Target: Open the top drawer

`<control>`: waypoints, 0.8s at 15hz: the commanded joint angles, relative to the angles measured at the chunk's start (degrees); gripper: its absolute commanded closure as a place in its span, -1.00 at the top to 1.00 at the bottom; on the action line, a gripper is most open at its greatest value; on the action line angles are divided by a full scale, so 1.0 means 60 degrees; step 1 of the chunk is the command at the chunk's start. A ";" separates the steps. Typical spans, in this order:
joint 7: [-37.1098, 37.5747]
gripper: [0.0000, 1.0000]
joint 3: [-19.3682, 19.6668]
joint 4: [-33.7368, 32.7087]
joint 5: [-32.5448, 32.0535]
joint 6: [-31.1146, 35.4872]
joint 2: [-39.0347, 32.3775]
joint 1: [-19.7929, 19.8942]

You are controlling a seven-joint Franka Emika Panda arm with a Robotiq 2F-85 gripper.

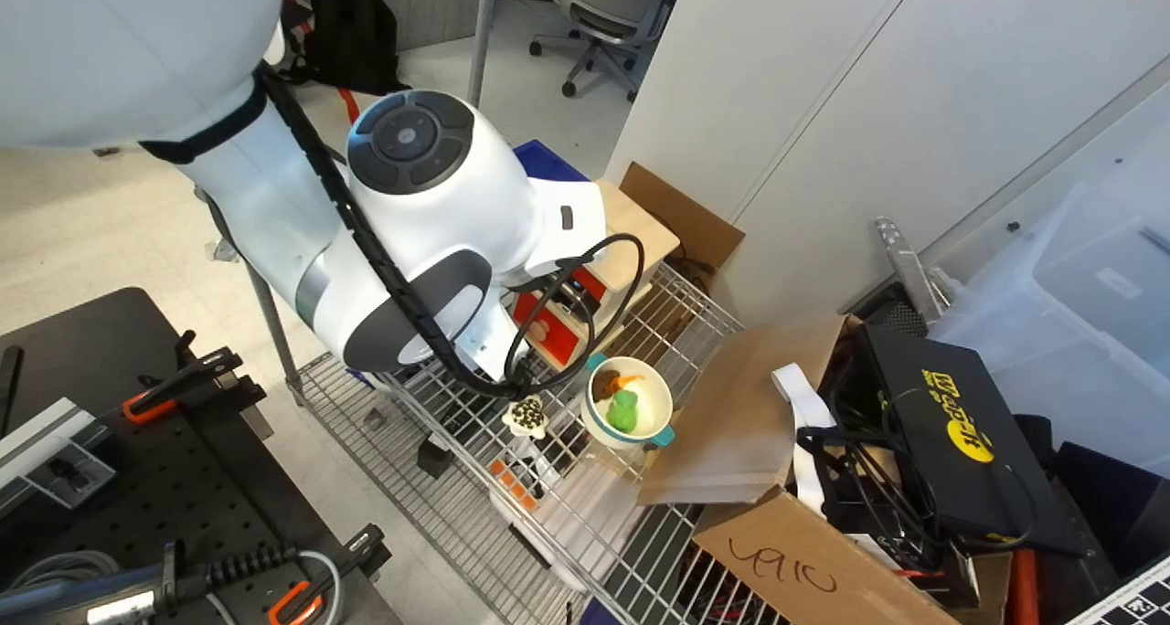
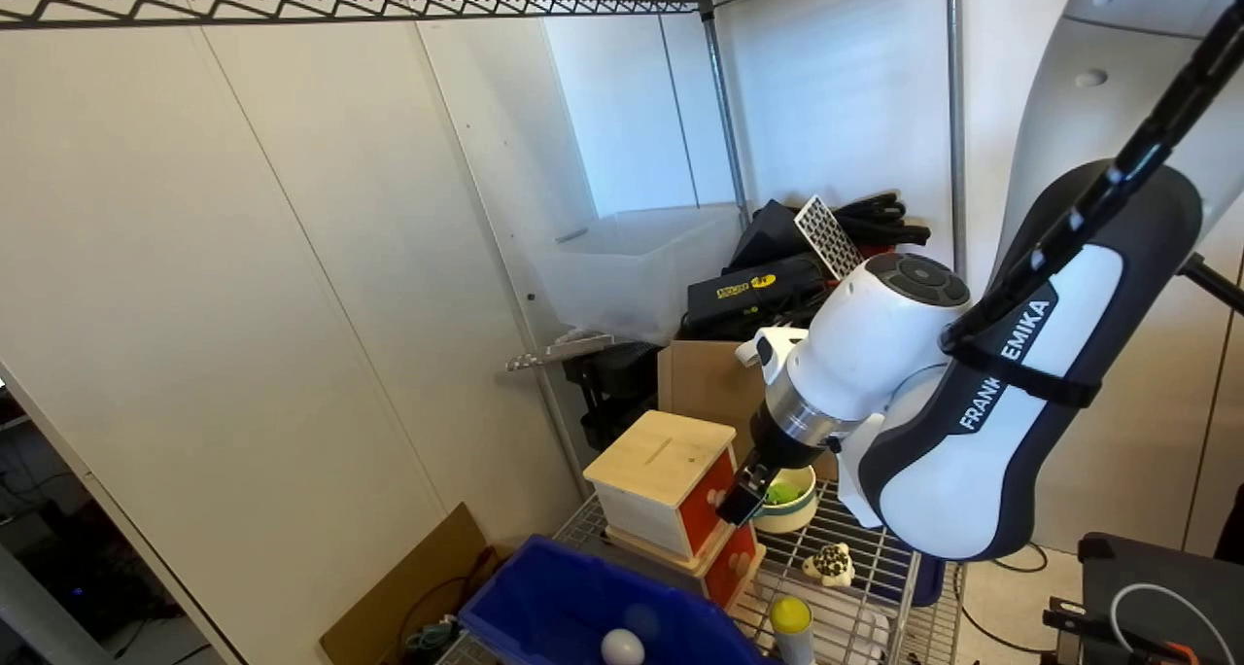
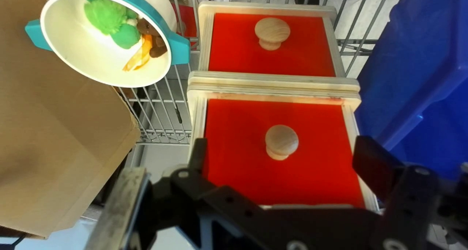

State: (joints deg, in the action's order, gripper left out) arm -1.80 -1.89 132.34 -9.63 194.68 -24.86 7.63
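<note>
The top drawer has a red front with a round wooden knob, set flush in its light-wood frame. In the wrist view, which looks upside down, it fills the lower middle; the lower red drawer appears above it. My gripper is spread wide, a black fingertip at either side of that front, the knob between them and touched by neither. An exterior view has the gripper in front of the top drawer, tilted downward. In another exterior view the arm and cable partly cover the cabinet.
A blue bin stands close beside the cabinet. On its opposite side are a cream bowl with teal handles and toy food, and a cardboard box. A spotted figurine and a yellow-capped container are on the wire shelf.
</note>
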 commanded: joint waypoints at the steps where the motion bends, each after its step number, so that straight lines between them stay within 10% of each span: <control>1: -0.0203 0.98 0.0129 -0.0267 0.0177 -0.0156 -0.0171 -0.0151; 12: -0.0209 0.80 0.0118 -0.0504 0.0182 -0.0240 -0.0409 -0.0146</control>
State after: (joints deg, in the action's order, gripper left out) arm -1.98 -1.79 130.79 -9.63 194.57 -26.71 7.63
